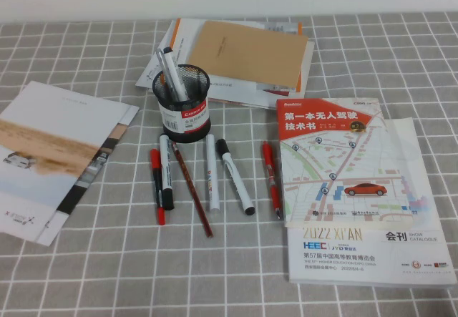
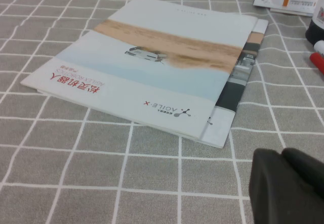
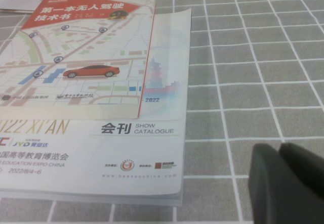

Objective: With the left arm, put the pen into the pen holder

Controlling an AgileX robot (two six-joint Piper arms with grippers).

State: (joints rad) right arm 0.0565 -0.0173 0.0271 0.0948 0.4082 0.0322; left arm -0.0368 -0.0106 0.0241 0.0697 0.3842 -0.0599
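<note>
The pen (image 1: pixel 156 186), slim with red ends and a black middle, lies on the checked cloth at the left end of a row of pens. The pen holder (image 1: pixel 183 104), black mesh with a red and white band, stands upright just behind the row and has two white markers in it. Only a dark tip of my right arm shows in the high view. My left gripper (image 2: pixel 281 155) is shut and empty, low over the cloth in front of the white brochure (image 2: pixel 152 67); a red pen tip (image 2: pixel 318 61) shows far off at the edge. My right gripper (image 3: pixel 280 150) is shut and empty beside the catalogue (image 3: pixel 91 133).
Beside the pen lie a black-capped marker (image 1: pixel 165 172), a brown pencil (image 1: pixel 192 189), a white marker (image 1: pixel 210 172), another marker (image 1: pixel 235 176) and a thick red pen (image 1: pixel 270 179). A brochure (image 1: pixel 50 152) lies left, books (image 1: pixel 351 195) right, envelopes (image 1: pixel 243 56) behind.
</note>
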